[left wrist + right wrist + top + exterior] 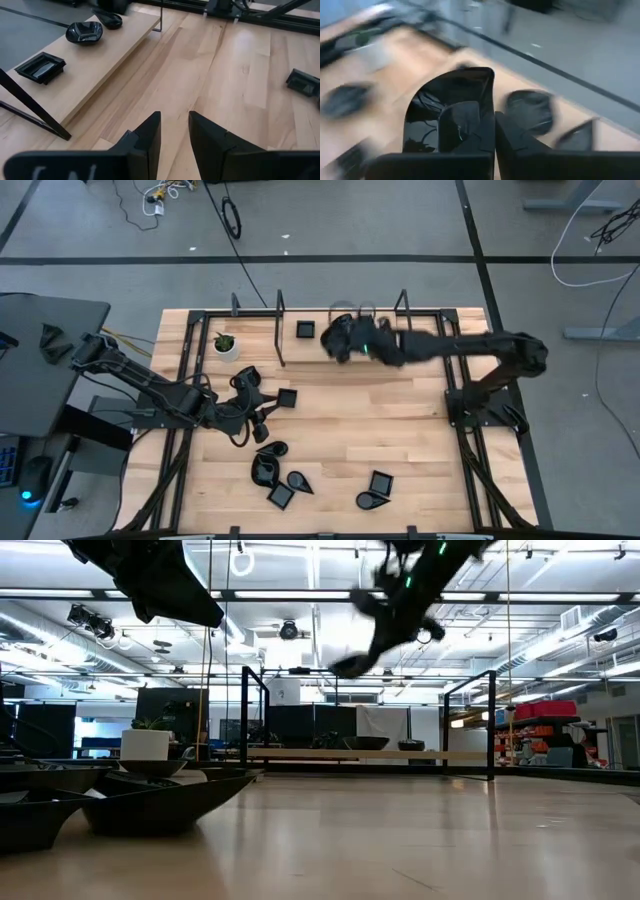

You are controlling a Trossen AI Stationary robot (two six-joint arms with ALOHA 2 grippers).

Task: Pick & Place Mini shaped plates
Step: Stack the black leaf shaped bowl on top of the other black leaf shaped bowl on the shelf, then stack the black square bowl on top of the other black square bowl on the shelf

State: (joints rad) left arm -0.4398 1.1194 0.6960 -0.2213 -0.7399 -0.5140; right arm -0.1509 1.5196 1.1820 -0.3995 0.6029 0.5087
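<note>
Several glossy black mini shaped plates point(282, 476) lie flat on the table near its front edge, and one square plate point(287, 397) lies by my left gripper point(250, 395). That gripper hovers open over bare wood point(175, 127) with nothing between its fingers. A square plate point(305, 330) rests on the far raised shelf point(100, 60), where the left wrist view shows others point(84, 31). My right gripper point(338, 340) is high over that shelf, shut on a teardrop plate point(445, 110), which the low view shows in the air point(350, 664). My right gripper pinches the teardrop plate by its rim point(489, 95), one finger point(462, 125) over the plate's hollow and the other point(517, 137) outside the rim. The fingers slant down toward the far shelf. The plate is lifted clear of everything and juts out beyond the fingers.
A small white pot with a green plant point(226, 343) stands at the shelf's left end. Black frame posts point(279, 330) and rails rise around the shelf and along the table's sides. Bare wood lies in the table's middle point(380, 420).
</note>
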